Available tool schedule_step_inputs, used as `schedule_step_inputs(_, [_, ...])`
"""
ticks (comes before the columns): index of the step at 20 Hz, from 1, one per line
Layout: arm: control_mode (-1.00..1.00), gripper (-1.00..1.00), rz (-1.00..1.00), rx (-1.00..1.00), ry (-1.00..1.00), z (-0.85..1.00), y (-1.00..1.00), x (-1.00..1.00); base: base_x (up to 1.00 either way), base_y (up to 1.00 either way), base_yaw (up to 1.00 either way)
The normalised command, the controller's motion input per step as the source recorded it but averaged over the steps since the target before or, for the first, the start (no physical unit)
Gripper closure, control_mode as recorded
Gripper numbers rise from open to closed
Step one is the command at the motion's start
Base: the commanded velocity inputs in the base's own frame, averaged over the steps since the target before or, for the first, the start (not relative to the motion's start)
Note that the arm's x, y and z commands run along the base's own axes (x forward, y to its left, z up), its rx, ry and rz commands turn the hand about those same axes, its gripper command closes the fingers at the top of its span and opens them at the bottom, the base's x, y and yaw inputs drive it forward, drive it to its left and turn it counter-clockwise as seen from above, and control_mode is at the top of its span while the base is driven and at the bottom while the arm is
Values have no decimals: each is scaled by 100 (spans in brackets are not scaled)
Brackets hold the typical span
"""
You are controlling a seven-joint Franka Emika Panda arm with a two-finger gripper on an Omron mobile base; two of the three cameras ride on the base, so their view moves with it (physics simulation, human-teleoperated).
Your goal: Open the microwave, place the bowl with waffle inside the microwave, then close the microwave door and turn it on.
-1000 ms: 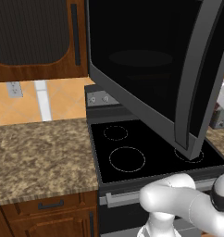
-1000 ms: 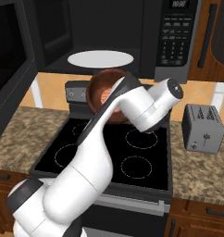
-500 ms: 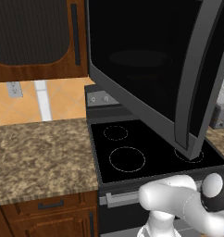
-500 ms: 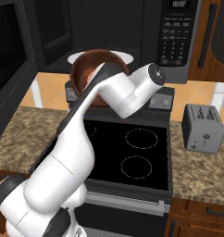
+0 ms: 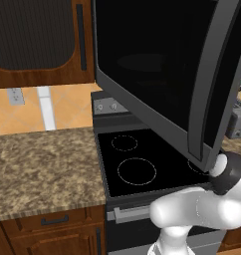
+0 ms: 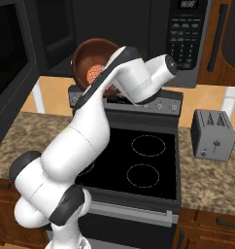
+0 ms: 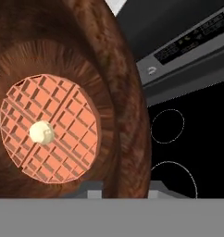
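Here one brown bowl (image 6: pixel 92 61) carries one round waffle (image 7: pixel 48 136) topped by one pale dab; the gripper (image 7: pixel 121 186) pinches the bowl's rim, jaws narrowly set, holding it tilted before the open microwave (image 6: pixel 153 34). The microwave door (image 5: pixel 167 74) stands swung wide over one stove (image 6: pixel 143 163). One toaster (image 6: pixel 212 134) sits on the counter (image 5: pixel 43 164) beside it.

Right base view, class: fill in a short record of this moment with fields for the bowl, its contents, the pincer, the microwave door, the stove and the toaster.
bowl: brown bowl, lifted above the stove, in front of the microwave opening
contents: round waffle with a pale dab
pincer: pincer shut on the bowl's rim
microwave door: microwave door swung open
stove: stove, nothing on its burners
toaster: grey toaster on the counter right of the stove
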Motion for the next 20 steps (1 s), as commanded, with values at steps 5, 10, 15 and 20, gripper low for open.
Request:
schedule_step_inputs(5, [-100, 100, 8, 0, 1, 27, 10, 64, 0, 0, 0])
schedule_step_inputs(10, [-100, 100, -9, -7, 0, 29, 37, 30, 0, 0, 0])
schedule_step_inputs(15, [-100, 100, -24, -4, 0, 29, 29, -3, 0, 0, 0])
schedule_step_inputs(20, [-100, 100, -29, -4, -2, 24, 19, 7, 0, 0, 0])
